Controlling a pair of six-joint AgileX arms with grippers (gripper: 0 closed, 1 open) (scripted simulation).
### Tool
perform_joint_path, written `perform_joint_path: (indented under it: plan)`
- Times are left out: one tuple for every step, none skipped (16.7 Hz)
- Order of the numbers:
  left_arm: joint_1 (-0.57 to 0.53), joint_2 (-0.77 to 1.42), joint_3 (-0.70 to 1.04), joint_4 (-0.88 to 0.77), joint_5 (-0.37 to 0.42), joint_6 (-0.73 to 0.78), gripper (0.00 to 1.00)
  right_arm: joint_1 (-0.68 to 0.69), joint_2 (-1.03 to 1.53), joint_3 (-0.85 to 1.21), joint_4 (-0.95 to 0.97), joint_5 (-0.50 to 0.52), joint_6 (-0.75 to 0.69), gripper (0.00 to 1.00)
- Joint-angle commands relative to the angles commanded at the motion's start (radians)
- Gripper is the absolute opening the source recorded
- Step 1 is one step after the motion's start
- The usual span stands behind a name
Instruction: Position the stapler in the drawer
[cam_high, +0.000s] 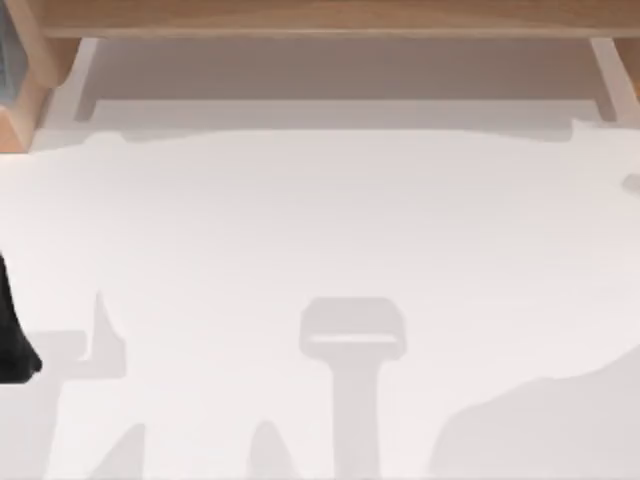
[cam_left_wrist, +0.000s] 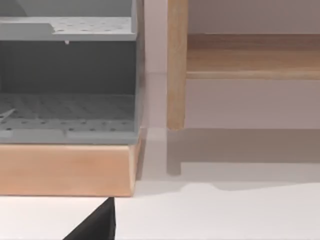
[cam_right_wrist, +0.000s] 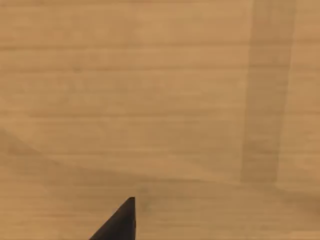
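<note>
left wrist view: black tip of the left tool (cam_left_wrist: 95, 226) hangs over the white tabletop (cam_left_wrist: 225, 215). just ahead of it stands a grey perforated compartment (cam_left_wrist: 67, 107) on a light wood base (cam_left_wrist: 65, 169). the compartment is open-fronted with a matte hole-pattern floor and another perforated shelf above. my read is that this is the drawer unit, not certain. a round wood post (cam_left_wrist: 176, 65) stands beside it, and a wood rail (cam_left_wrist: 252, 60) runs off from the post.

top view: a dark bit of the left arm (cam_high: 12, 340) sits at the tabletop's left edge. the same grey and wood corner (cam_high: 12, 75) is on that side, so the left tool is the nearer one to the compartment.

right wrist view: black tip of the right tool (cam_right_wrist: 120, 222) faces a flat wood panel (cam_right_wrist: 150, 90), smooth with the grain running across.

tool state: can't tell for either one, neither the opening nor any load.

stapler: i can't place it, so its bearing from either tool and its long axis stay open. its position needs confirming before picking an arm or approach.
</note>
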Motion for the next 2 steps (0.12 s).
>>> perform_joint_path:
  plan:
    - [0.0,0.0,0.0,0.0,0.0,0.0,1.0,0.0,0.0,0.0,0.0,0.0,0.0,1.0]
    - [0.0,0.0,0.0,0.0,0.0,0.0,1.0,0.0,0.0,0.0,0.0,0.0,0.0,1.0]
